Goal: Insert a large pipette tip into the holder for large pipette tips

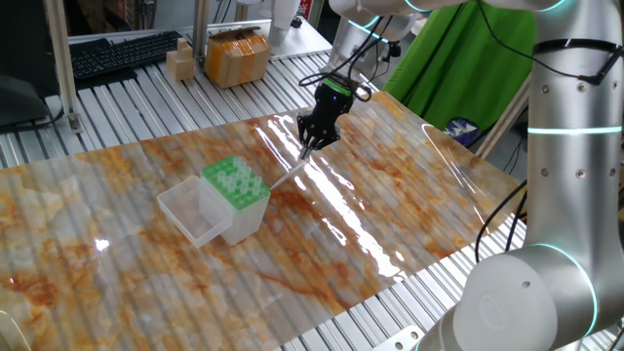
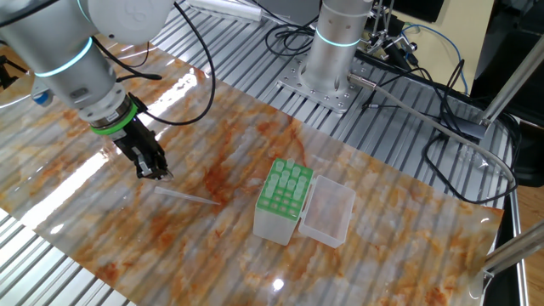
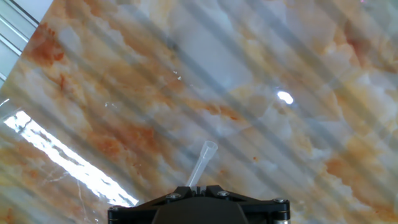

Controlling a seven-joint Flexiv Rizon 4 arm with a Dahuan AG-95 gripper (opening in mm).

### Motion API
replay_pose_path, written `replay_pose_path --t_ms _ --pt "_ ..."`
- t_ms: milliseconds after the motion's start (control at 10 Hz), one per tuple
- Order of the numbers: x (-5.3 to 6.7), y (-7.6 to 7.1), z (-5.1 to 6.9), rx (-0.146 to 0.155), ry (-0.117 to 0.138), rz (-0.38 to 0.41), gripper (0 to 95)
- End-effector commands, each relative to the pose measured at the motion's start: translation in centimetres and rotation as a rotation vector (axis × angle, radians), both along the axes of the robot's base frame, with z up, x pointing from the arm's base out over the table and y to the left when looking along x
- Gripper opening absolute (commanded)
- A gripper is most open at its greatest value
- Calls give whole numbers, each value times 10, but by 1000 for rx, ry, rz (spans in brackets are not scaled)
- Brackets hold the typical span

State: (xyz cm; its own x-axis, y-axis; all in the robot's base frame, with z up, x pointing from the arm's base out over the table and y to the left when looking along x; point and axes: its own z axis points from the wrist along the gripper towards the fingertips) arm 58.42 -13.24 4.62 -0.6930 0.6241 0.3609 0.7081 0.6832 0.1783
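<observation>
My gripper (image 1: 310,145) (image 2: 160,174) hangs low over the marbled table, right of the holder in one fixed view. Its jaws are shut on nothing, above the large pipette tip (image 1: 288,168) (image 2: 191,196). The translucent tip lies on the table top, its narrow end towards the holder. In the hand view the tip (image 3: 204,160) lies on the table beyond the shut jaws of my gripper (image 3: 194,186), wide open end farthest away. The holder for large pipette tips (image 1: 236,182) (image 2: 285,187) stands apart, with its green rack on top and its clear lid (image 1: 195,210) (image 2: 327,212) folded open beside it.
A cardboard box (image 1: 237,57) and a keyboard (image 1: 122,54) sit on the slatted bench behind the table. A green cloth (image 1: 468,68) hangs at the back right. The arm's base (image 2: 331,51) and loose cables (image 2: 442,127) lie beyond the mat's far edge.
</observation>
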Motion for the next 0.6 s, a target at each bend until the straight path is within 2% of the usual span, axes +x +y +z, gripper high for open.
replay_pose_path --t_ms 100,300,400,500,600 --pt "-1 0 0 -2 6 -18 0" --pt "-1 0 0 2 35 -25 0" --pt "-1 0 0 14 43 -21 0" --pt "-1 0 0 50 59 -22 0" --pt "-1 0 0 53 83 -15 0"
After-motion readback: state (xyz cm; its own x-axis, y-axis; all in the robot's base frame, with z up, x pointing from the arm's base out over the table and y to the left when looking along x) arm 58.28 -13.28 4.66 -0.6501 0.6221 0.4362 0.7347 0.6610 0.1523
